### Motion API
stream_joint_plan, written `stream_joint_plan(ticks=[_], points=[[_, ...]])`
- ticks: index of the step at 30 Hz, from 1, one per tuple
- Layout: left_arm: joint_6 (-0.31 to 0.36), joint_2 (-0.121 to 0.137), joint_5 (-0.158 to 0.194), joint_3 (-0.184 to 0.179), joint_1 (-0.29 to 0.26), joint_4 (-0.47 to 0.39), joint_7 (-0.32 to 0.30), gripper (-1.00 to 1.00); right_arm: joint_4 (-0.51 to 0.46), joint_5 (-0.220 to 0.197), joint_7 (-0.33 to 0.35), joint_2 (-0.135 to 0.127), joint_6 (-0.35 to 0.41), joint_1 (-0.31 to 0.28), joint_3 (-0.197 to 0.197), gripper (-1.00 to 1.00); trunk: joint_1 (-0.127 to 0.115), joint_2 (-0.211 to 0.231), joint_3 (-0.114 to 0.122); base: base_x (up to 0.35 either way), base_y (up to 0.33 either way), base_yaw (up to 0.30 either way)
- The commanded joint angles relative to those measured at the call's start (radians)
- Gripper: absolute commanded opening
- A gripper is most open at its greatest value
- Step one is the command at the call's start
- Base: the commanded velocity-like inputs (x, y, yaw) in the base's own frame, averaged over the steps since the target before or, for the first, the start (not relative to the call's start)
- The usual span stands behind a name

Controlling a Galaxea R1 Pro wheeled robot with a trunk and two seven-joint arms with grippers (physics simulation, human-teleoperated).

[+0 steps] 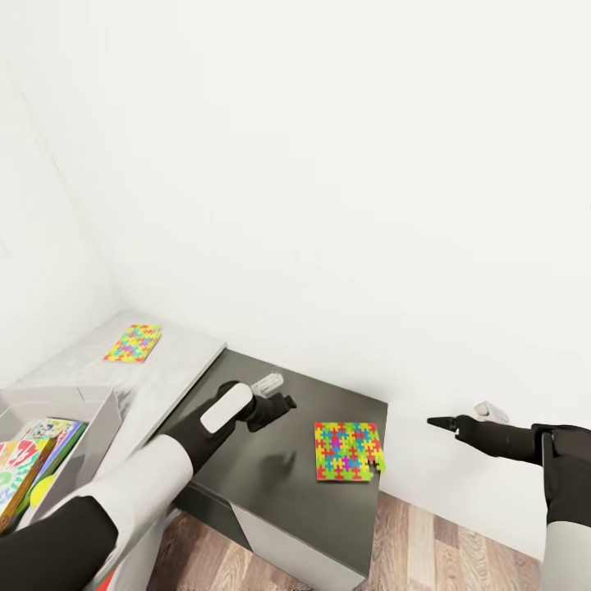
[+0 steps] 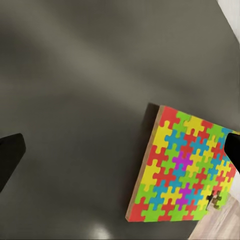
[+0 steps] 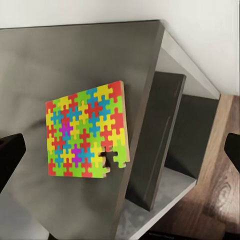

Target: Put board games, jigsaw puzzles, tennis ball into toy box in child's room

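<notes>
Dark grey cabinet [image 1: 271,484] carries a puzzle [image 1: 348,451] flat at its 3 o'clock edge, one corner overhanging. Left gripper [image 1: 283,402] hovers over bare top at the puzzle's 10 o'clock, fingers spread wide. Right gripper [image 1: 435,422] hangs off the edge at 3 o'clock, wide apart. Second puzzle [image 1: 133,343] lies on the grey table [image 1: 176,365]; toy box [image 1: 90,427] at 9 o'clock.
</notes>
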Motion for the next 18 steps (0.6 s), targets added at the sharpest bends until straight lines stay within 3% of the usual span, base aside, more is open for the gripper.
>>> stream_joint_plan(ticks=[1,9,18], points=[[-0.001,-0.002,0.006,-0.003,-0.001,0.005,0.005,1.0,-0.004,0.01,0.01,0.0,0.006,-0.001,-0.002,1.0,0.001,-0.002,-0.004,0.0,0.0,0.0],[-0.021,-0.013,-0.001,-0.001,-0.001,0.022,-0.015,1.0,-0.03,0.01,0.011,0.001,0.007,0.002,-0.002,1.0,0.001,-0.002,-0.017,0.0,0.0,0.0],[-0.044,-0.015,-0.002,-0.001,0.002,0.029,-0.106,1.0,-0.038,0.01,0.012,0.001,0.007,0.002,-0.002,1.0,0.001,-0.002,-0.031,0.0,0.0,0.0]])
